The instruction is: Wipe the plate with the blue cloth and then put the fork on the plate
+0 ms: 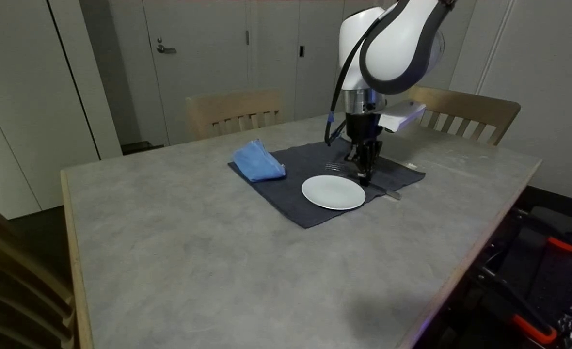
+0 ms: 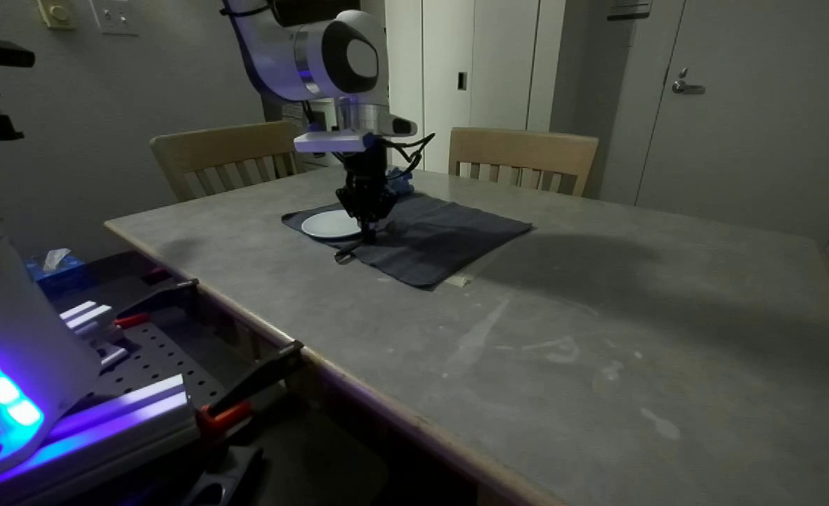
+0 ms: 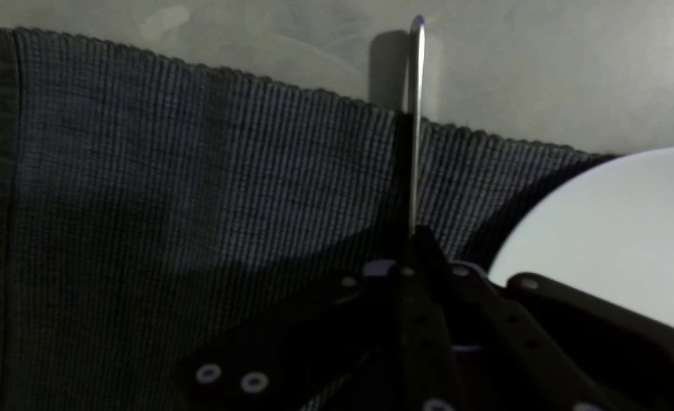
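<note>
My gripper [image 3: 414,242] is shut on the fork [image 3: 417,114], whose handle runs away from the fingertips, turned on its thin edge in the wrist view. In an exterior view the tines of the fork [image 1: 334,166] show on the far side of the gripper [image 1: 364,180], its handle end reaching past the placemat. The white plate [image 1: 333,193] lies flat just beside the fork, apart from the fingers. Folded and rumpled, the blue cloth [image 1: 258,162] rests at a corner of the placemat; in an exterior view the arm partly hides the cloth [image 2: 400,181].
Under plate and fork spreads the dark grey placemat [image 1: 295,169], on a large grey table [image 1: 208,252]. Wooden chairs [image 1: 235,109] stand along the table's far side. Clamps [image 2: 260,376] grip the table edge near the robot's base.
</note>
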`<state>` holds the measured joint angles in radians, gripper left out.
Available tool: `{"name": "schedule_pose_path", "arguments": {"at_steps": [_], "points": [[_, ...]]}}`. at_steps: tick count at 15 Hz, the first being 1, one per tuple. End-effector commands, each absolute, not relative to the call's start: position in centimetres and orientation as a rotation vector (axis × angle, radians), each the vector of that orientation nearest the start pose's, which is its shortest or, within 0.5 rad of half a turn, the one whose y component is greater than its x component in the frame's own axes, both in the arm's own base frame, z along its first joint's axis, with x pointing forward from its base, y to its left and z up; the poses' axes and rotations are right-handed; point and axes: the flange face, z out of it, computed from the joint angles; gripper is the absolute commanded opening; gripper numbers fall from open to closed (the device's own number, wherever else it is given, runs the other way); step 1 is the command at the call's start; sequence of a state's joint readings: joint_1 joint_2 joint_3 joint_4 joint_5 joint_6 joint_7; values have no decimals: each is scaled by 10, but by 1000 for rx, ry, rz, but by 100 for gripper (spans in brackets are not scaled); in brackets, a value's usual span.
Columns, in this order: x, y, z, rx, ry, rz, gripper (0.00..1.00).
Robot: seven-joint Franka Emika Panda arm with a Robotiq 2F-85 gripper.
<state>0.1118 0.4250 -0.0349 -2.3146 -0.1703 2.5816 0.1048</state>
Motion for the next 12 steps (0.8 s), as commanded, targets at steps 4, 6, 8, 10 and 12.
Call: {"name": "schedule_pose_path", "arguments": {"at_steps": [4,6,8,10,12], "points": [[506,41,148,-3233,-210,304,1],[505,40,150,-3224,-208,339,1],[505,38,155,-3234,-160,391,1],[505,37,158,-3217,-157,457,1],[507,36,158,-3187,-172,519,1]]}}
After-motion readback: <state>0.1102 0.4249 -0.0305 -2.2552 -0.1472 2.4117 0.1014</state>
